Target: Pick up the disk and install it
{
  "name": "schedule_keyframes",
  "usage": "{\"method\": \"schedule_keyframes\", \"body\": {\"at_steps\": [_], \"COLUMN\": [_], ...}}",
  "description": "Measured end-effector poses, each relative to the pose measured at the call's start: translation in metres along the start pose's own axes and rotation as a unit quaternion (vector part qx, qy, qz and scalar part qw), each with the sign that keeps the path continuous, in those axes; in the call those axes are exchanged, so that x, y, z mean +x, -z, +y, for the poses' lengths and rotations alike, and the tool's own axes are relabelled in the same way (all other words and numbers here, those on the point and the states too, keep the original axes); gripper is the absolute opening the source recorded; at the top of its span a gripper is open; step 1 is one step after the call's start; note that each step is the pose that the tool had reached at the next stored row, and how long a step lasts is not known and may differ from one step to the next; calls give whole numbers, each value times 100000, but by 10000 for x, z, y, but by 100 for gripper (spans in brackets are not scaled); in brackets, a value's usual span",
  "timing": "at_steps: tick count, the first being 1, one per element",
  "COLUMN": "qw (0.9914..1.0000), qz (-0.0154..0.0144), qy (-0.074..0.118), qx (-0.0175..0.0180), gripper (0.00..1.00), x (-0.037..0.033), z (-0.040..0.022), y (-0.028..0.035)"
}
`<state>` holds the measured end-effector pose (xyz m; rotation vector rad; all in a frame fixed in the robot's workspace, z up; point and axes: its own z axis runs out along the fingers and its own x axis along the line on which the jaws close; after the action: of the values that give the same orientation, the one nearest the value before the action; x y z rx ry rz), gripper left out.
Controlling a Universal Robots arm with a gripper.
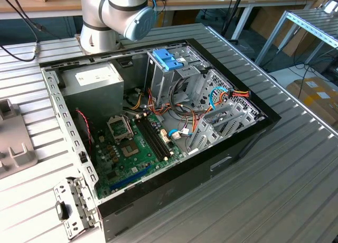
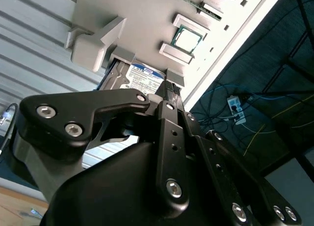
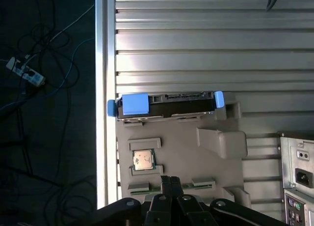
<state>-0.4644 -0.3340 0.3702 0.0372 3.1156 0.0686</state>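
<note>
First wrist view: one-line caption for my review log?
The blue-railed disk stands on edge in a grey holder on the slatted table, the hand short of it.

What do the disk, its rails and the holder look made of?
The disk body: likely metal, dark grey with a dull sheen. Its rails: light-blue plastic, smooth, evenly coloured. The holder: probably matte grey plastic; uniform colour, blocky moulded shapes.

Item: flat rectangular grey-metal disk (image 3: 169,104), white-and-blue labelled, light-blue plastic rails at both ends.
Position: ahead of the gripper (image 3: 171,182), apart from its fingertips.
</note>
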Motion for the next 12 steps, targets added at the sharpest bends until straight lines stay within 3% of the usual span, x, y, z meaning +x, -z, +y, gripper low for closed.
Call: {"method": "schedule_keyframes", "body": {"at_steps": [6, 12], "qw": [99987, 99920], "qz": [72, 177], "qy": [1598, 3985], "qx": [-40, -99], "gripper": [11, 11], "x": [0, 0], "z": [0, 0], "y": [0, 0]}}
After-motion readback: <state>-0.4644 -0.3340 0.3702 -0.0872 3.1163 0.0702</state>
